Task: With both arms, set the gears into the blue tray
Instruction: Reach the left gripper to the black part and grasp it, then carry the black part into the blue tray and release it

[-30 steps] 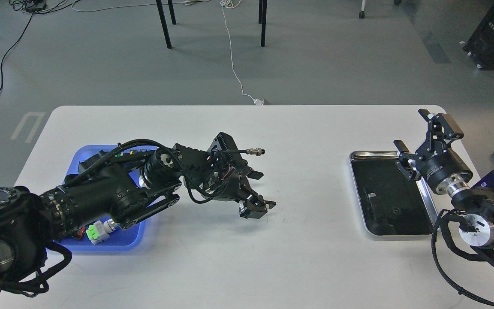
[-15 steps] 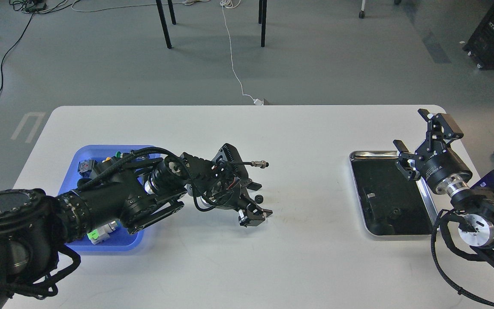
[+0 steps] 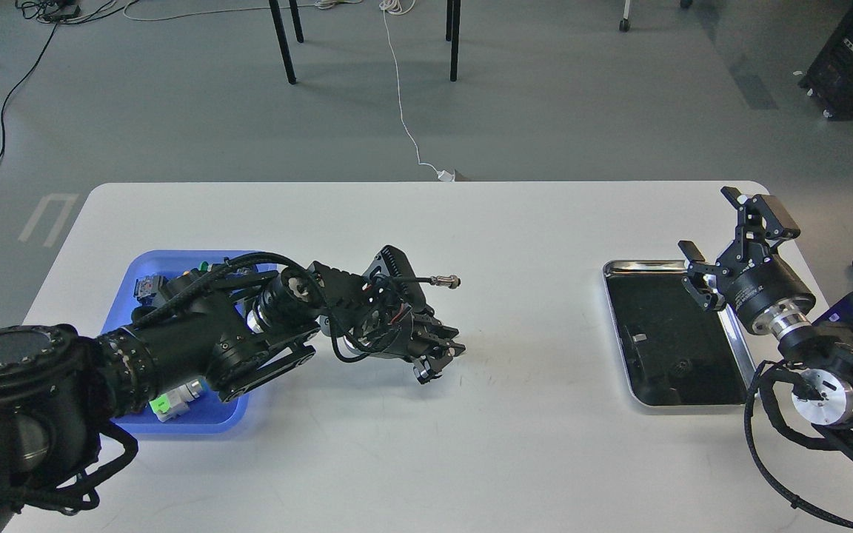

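Black left claw [image 3: 447, 351] sits low on the white bench [image 3: 515, 222], fingers drawn narrow; whether a gear is gripped cannot be told. Right claw [image 3: 730, 233] spread wide above the silver tray [image 3: 619, 340].

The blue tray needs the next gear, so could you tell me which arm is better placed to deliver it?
Left. The left gripper is closed low on the table beside the blue tray; whether it holds a gear is unclear. The right gripper is open, far across by the silver tray.

Left pincer [image 3: 447, 348] drawn together low over white table [image 3: 515, 222], right pincer [image 3: 723, 229] spread above silver tray [image 3: 737, 355].
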You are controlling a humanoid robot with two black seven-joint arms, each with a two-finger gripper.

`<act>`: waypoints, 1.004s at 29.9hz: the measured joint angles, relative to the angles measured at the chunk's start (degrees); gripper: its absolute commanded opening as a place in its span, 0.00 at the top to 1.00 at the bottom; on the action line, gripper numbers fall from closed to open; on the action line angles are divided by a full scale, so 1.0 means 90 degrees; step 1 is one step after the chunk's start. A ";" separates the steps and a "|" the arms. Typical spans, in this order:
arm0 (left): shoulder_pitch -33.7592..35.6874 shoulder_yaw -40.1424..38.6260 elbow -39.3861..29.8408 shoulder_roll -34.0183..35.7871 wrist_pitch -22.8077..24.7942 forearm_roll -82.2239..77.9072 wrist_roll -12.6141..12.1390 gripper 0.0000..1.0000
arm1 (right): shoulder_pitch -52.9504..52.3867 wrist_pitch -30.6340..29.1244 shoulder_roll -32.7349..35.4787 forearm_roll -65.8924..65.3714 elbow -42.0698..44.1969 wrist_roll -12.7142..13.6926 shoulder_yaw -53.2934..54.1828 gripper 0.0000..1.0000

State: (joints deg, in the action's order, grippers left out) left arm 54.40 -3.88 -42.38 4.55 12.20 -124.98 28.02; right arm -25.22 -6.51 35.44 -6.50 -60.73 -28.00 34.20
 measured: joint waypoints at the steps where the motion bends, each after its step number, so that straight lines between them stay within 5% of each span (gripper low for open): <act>1: 0.0004 -0.0007 0.0000 0.0012 0.0001 0.0000 0.0000 0.85 | 0.0000 0.0001 0.0000 0.0000 0.0000 0.0000 0.0000 0.02; 10: 0.0509 -0.0177 -0.0932 0.0963 0.0005 -0.0005 -0.0005 0.82 | -0.0003 0.0001 -0.0003 0.0000 -0.0002 0.0000 0.0054 0.02; 18: 0.0506 -0.0159 -0.3034 0.3776 0.0185 -0.0003 -0.0003 0.81 | -0.0002 0.0001 -0.0015 0.0000 -0.0034 0.0000 0.0060 0.02; 24: -0.0054 -0.0116 -0.2936 0.4991 -0.0409 -0.0003 -0.0002 0.81 | 0.0000 0.0001 -0.0079 0.0000 -0.0051 0.0000 0.0059 0.02; 30: -0.0529 -0.0113 -0.2488 0.5105 -0.0602 -0.0002 -0.0001 0.81 | -0.0001 0.0002 -0.0144 -0.0017 -0.0032 0.0000 0.0051 0.02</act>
State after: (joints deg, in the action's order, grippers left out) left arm 49.64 -4.90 -64.77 50.50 6.78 -125.00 28.01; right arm -25.23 -6.50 34.14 -6.66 -61.02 -28.00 34.66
